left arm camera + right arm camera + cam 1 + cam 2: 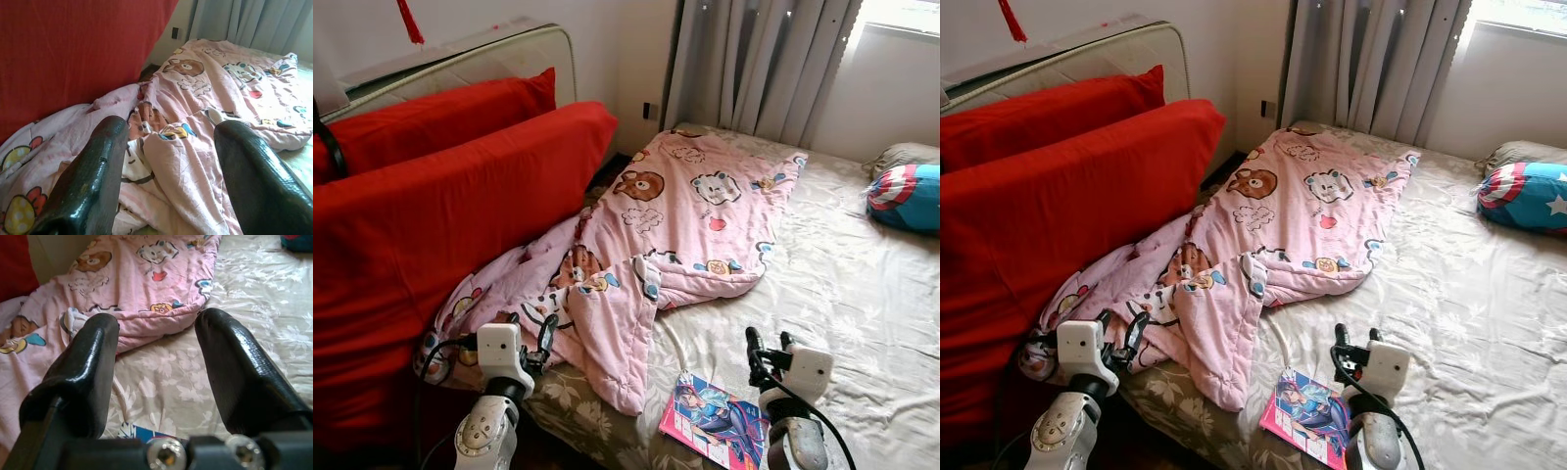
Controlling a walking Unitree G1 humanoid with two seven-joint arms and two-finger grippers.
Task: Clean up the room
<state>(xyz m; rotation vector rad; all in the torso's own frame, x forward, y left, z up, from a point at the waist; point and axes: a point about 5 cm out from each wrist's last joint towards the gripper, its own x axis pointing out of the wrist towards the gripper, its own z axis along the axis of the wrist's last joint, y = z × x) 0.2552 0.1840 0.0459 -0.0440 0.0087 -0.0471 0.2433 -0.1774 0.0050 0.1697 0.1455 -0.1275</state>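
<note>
A pink cartoon-print blanket (666,225) lies rumpled across the bed (862,294), stretched from near the grey curtains (754,64) down to the near corner, where its bunched end drapes over the mattress edge. The left gripper (530,331) hovers just over that bunched end, its two black fingers (98,181) spread wide with nothing between them but the blanket's folds below. The right gripper (769,346) hangs above the bare floral sheet, fingers likewise wide apart and empty. Just below it, at the bed's near edge, lies a colourful comic book (715,421), close beside the blanket's hanging corner. Large red cushions (440,215) lean against the headboard (509,54) on the robot's left, pressing against the blanket's side. A blue, red and white star-patterned pillow (906,196) rests far off by the window.
</note>
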